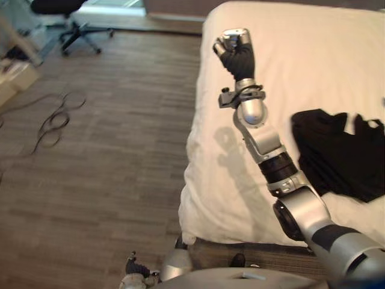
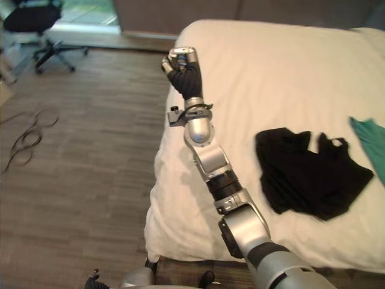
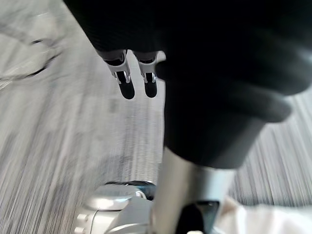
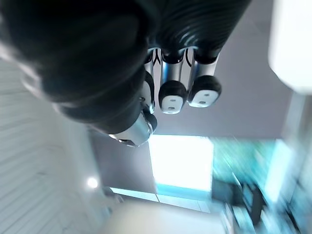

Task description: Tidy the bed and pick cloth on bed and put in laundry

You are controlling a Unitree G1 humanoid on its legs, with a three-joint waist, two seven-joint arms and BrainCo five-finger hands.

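right hand hung curled and empty over the bed; the limp black cloth should bunch easily if pinched mid-heap.

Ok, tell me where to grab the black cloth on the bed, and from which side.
Pinch the bunched folds at the left edge of the black cloth, probably coming down from above with the right hand. It lies crumpled and flat on the bed, so only its wrinkles give the fingers something to close on.
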